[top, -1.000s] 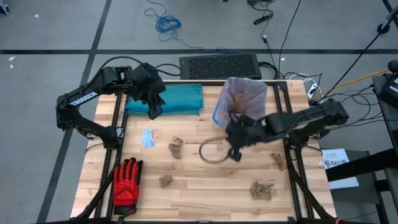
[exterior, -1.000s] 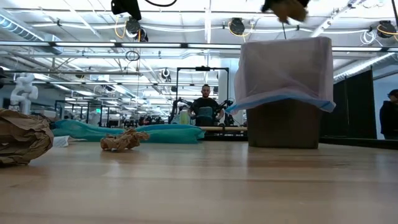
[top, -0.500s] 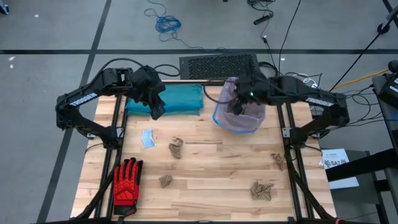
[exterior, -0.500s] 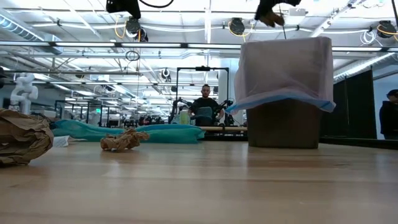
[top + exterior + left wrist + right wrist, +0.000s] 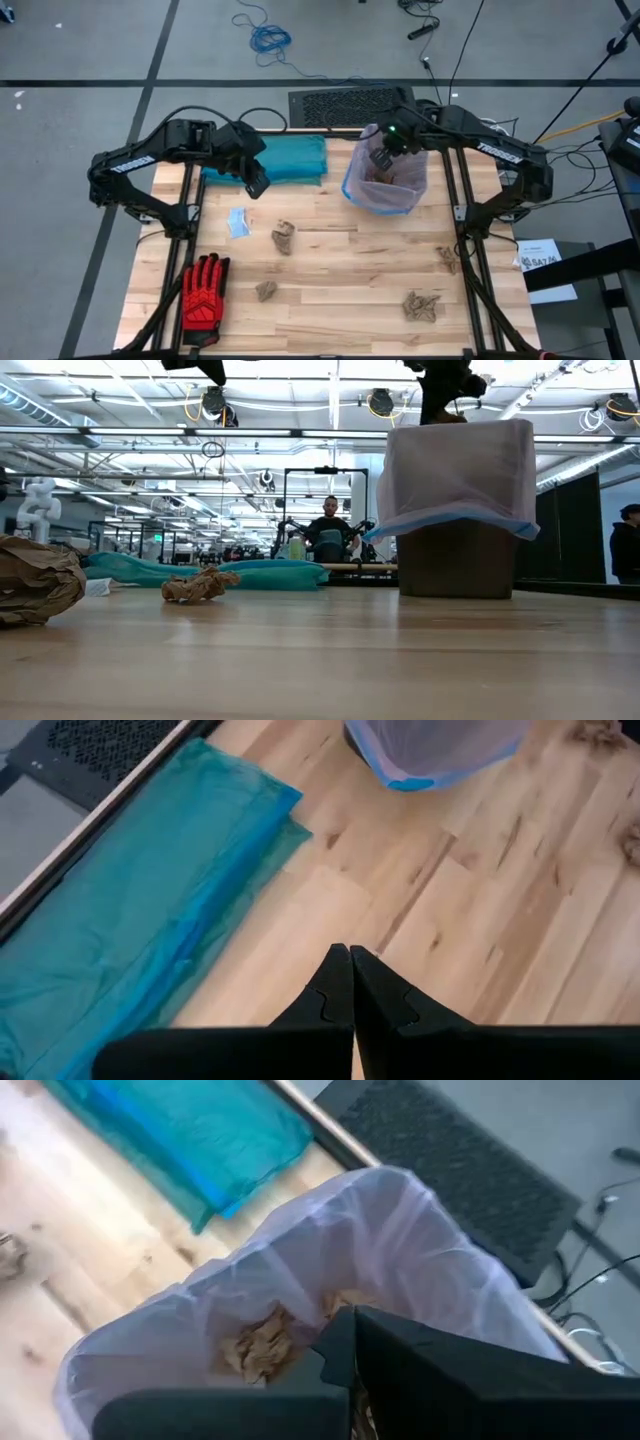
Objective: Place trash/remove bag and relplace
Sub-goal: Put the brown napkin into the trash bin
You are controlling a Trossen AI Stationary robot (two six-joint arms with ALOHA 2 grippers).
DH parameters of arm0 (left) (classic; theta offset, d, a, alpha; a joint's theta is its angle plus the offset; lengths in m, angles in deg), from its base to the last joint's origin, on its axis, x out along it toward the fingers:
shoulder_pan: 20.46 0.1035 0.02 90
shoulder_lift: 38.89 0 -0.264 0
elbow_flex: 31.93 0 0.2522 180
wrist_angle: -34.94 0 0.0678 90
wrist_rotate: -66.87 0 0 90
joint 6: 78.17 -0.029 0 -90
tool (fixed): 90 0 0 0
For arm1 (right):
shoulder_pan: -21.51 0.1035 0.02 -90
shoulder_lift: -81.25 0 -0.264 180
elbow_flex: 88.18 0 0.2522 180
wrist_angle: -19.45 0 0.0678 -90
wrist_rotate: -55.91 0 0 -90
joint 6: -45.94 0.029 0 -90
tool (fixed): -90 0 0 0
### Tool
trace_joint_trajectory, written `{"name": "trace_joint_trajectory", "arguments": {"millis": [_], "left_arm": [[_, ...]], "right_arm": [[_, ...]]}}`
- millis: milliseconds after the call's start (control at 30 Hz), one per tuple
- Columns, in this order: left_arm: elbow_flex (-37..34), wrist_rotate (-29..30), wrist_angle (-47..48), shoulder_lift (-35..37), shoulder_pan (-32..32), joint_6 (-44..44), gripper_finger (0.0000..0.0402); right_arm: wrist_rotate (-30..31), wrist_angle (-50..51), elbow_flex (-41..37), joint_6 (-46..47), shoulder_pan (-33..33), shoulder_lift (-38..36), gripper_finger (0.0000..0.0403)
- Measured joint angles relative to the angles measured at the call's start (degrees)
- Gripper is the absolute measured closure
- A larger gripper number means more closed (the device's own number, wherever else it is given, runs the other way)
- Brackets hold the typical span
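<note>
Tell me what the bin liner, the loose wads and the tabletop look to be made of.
Bin liner: thin translucent plastic, glossy creases. Wads, such as this wad: apparently crumpled brown paper, matte. Tabletop: pale wood planks, visible grain, smooth finish.

- The bin stands at the table's far edge, right of centre, with the bag lining it and folded over its rim.
- Paper wads lie inside the bag.
- The right gripper hangs over the bin's mouth.
- A folded plastic bag lies left of the bin along the far edge; the left gripper hovers at its near edge.
- A scrap lies nearer, with a wad just right of it.
- A glove lies at the near left; a wad lies to its right.
- Two wads lie at the near right.
</note>
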Motion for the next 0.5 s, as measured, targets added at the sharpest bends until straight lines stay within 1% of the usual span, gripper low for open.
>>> {"name": "trace_joint_trajectory", "arguments": {"millis": [100, 200, 267, 367, 433, 500], "left_arm": [[0.00, 0.13, -0.04, -0.29, -1.46, 0.00, 0.0400], [0.00, -0.39, -0.01, -1.10, -2.68, -0.01, 0.0387], [0.00, -0.95, 0.00, -1.88, -3.61, -0.02, 0.0368], [0.00, -2.64, 0.00, -3.40, -4.72, -0.02, 0.0331], [0.00, -3.28, 0.02, -4.83, -5.77, 0.00, 0.0303], [0.00, -3.34, 0.17, -6.26, -6.79, -0.11, 0.0275]], "right_arm": [[-2.30, -0.61, 0.00, -1.64, -0.31, 0.74, 0.0368], [-2.59, -2.92, 0.00, -2.35, -0.25, 1.40, 0.0319], [-3.03, -3.95, 0.00, -3.27, -0.22, 1.53, 0.0280], [-6.12, -6.63, 0.00, -4.53, -0.22, 1.44, 0.0225], [-8.78, -7.64, 0.00, -4.61, -0.22, 0.47, 0.0198], [-10.21, -8.63, 0.44, -4.25, -0.19, -1.08, 0.0179]]}}
